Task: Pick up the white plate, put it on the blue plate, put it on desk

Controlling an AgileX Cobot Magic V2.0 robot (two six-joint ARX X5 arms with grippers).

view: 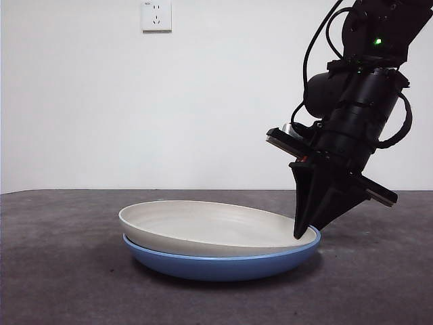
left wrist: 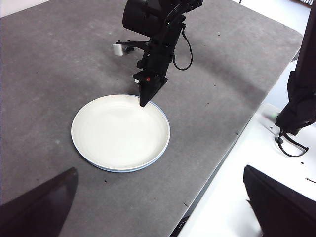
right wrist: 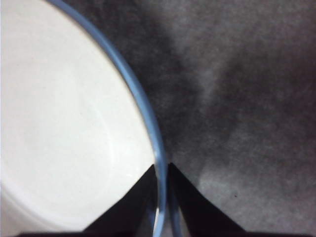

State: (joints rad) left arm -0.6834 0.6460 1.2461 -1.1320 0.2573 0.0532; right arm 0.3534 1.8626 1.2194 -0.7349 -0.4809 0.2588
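cream matte round plate (view: 203, 227) lay nested in the glossy blue round plate (view: 223, 264) on the grey tabletop (view: 54, 271); we saw the right end effector (right wrist: 161, 170) clenched on both rims, the left end effector (left wrist: 158, 197) released, well apart.

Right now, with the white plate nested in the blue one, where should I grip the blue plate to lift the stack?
Take the blue plate at its rim, on the side where the right end effector already straddles the edge. The white plate fills its bowl, leaving only a thin blue lip, so one jaw probably goes inside the rim and one outside, coming from above.
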